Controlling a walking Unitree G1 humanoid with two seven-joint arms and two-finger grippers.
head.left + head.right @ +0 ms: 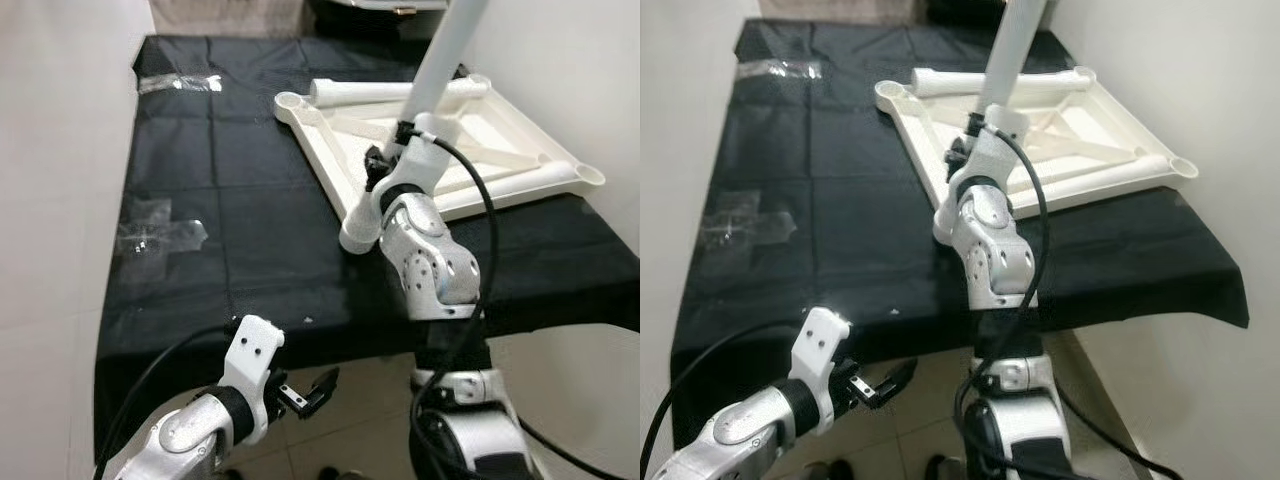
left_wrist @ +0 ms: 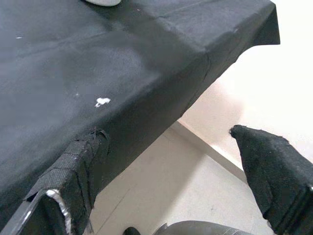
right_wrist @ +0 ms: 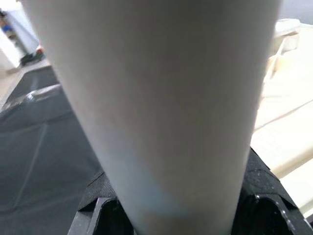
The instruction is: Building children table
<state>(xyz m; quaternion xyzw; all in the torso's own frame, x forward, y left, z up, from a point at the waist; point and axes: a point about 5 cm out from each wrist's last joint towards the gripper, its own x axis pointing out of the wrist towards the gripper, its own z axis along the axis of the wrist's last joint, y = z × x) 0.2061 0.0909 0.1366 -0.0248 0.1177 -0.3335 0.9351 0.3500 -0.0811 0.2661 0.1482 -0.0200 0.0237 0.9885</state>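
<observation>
Head views, surface: black cloth-covered table (image 1: pixel 230 230), with crinkled clear plastic wrappers (image 1: pixel 160 236) on its left side and another at the far left.
Head views, tabletop: white square plastic children's tabletop (image 1: pixel 500 135) lying upside down on the far right of the cloth, corner sockets facing up.
Head views, leg: white round plastic table leg (image 1: pixel 447 50) standing tilted over the near part of the tabletop.
Head views, right gripper (image 1: pixel 385 165): closed around the lower end of the leg, just above the tabletop's near edge.
Head views, left gripper (image 1: pixel 310 392): low, in front of the table's near edge, fingers spread apart and holding nothing.
Left wrist view: two black fingertips (image 2: pixel 78 166) wide apart, near edge of the cloth between them, pale floor beneath.
Right wrist view: leg (image 3: pixel 161 98) close up, pinched between black pads (image 3: pixel 98 196); tabletop (image 3: pixel 288 112) behind it.
</observation>
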